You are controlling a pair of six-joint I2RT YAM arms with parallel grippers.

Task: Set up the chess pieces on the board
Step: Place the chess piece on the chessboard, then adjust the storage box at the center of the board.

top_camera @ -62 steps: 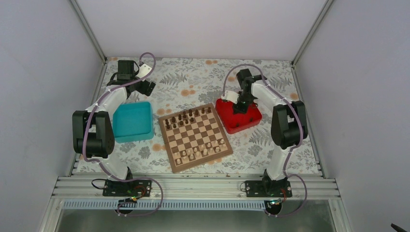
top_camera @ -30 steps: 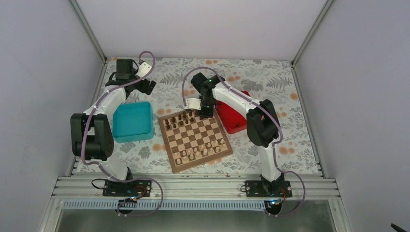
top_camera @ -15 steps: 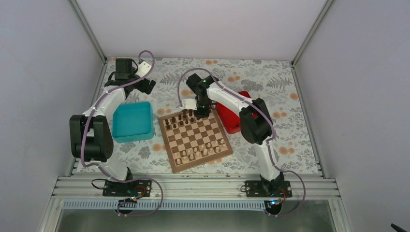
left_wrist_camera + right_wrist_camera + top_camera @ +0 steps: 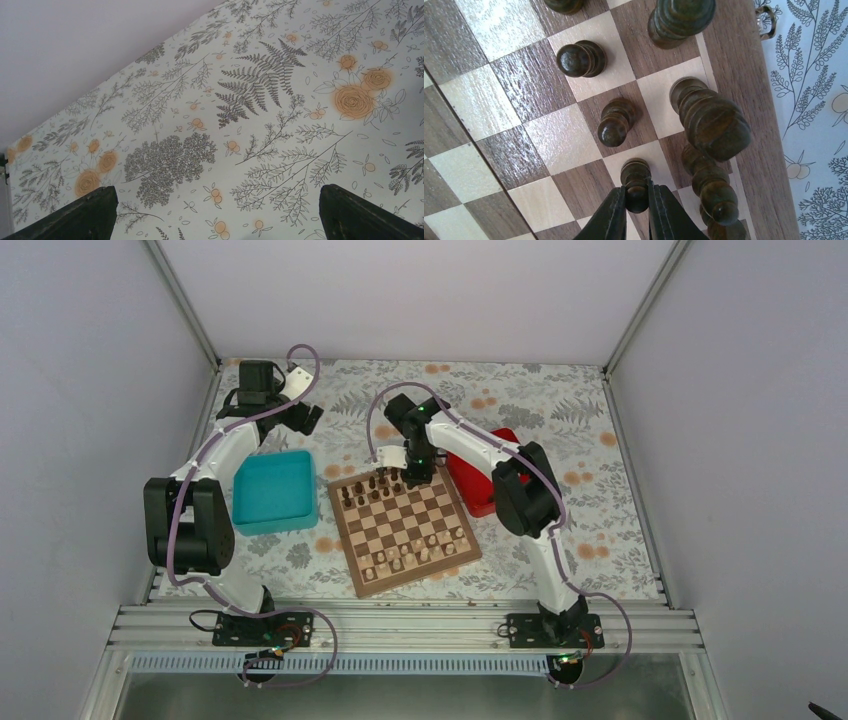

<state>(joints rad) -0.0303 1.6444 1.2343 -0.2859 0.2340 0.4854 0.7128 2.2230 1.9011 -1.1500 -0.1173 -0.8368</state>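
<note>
Counts from the overhead view:
- 1 square wooden chessboard with light and dark chequered squares [image 4: 420, 580]
- 1 teal rectangular tray [image 4: 275, 527]
- 1 red tray [image 4: 475, 490]
- 2 white-and-black robot arms: left arm [image 4: 215, 465], right arm [image 4: 470, 445]
- tiny dark brown wooden chessmen [image 4: 383, 483]: 2 rows at the far edge
- pale cream wooden chessmen [image 4: 415, 555]: 2 rows at the near edge

Both sets are too small there for a per-piece count.

Right wrist view, dark set only:
- 3 round-headed pawns [image 4: 576, 59]
- 3 taller pieces [image 4: 711, 120] along the border side
- 1 more cut off at the top edge

That makes 7. Another at the bottom edge is uncertain. 1 of the pawns sits pinched in the right gripper [image 4: 636, 192].
</note>
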